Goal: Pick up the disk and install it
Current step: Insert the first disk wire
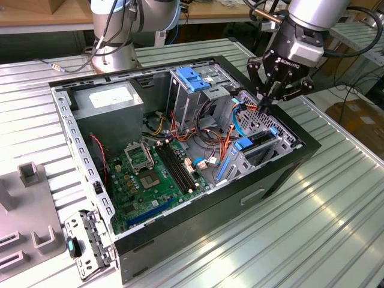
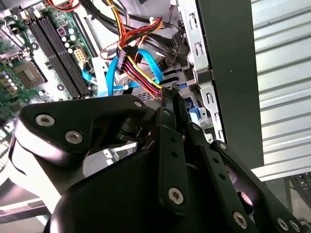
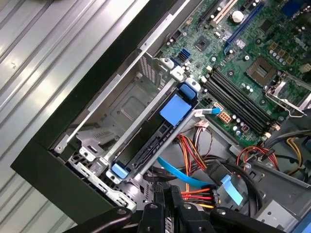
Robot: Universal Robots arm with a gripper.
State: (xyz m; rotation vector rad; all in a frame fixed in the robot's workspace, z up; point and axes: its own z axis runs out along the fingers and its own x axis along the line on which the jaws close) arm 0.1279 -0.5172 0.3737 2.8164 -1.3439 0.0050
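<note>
Black gripper (image 2: 170,94) linkage sits closest in both wrist views, fingers drawn together with a cable end between them. Tip grips the orange-yellow-red cables (image 2: 133,63) at their end, near the thin blue ones.

In the exterior view the gripper (image 1: 268,101) is at about 2 o'clock of the open black computer case (image 1: 198,231), low over the case's edge.

Disk (image 3: 146,145) is not in the fingers. It lies flat in the low metal drive bay (image 3: 121,104), with blue rails along both sides and a blue tab at one end. In the exterior view the disk (image 1: 259,143) is at about 3 o'clock in the case, below the gripper and apart from it. It looks seated, rails inside the bay walls, probably why the fingers are off it.

Motherboard (image 1: 150,174) is at 8 o'clock, the tall cage with the blue latch (image 1: 192,78) at 12 o'clock. The case rests on the ribbed metal table (image 1: 336,228).
</note>
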